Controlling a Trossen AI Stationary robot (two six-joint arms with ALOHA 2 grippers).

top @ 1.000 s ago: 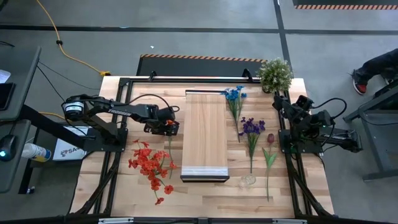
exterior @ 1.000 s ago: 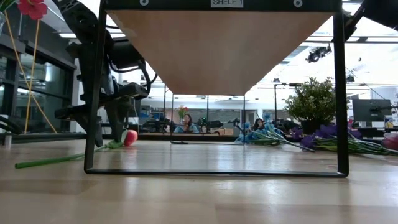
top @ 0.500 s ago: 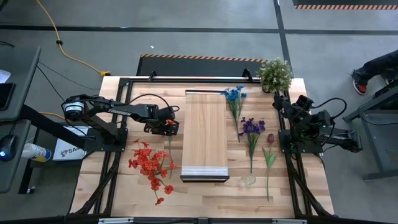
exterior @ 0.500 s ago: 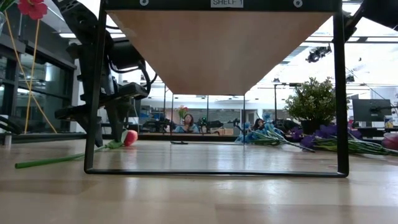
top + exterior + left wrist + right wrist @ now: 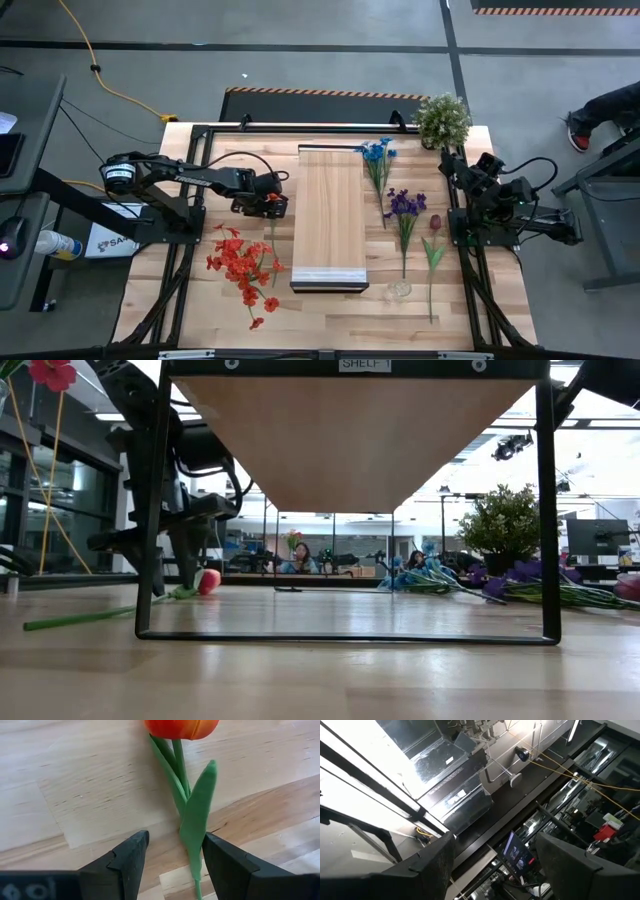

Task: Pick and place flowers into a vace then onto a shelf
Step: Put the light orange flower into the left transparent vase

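An orange tulip lies on the table left of the shelf, with its head under my left gripper and its stem running toward the near edge. My left gripper points down, open, with the stem and leaf between its fingers. Red flowers lie nearer. Blue, purple and dark-red flowers and a green leaf stem lie right of the shelf. A clear glass vase stands near the front. My right gripper is open at the table's right side, pointing upward. My left gripper comes at the tulip from above, pointing down, one finger on each side of the stem well below the head. One fingertip stands right beside the leaf's lower edge. I cannot tell whether it touches. The tulip lies flat on the table.
A bushy potted plant stands at the far right corner. The shelf stands raised on a black frame in the table's middle. People sit in the room beyond the table.
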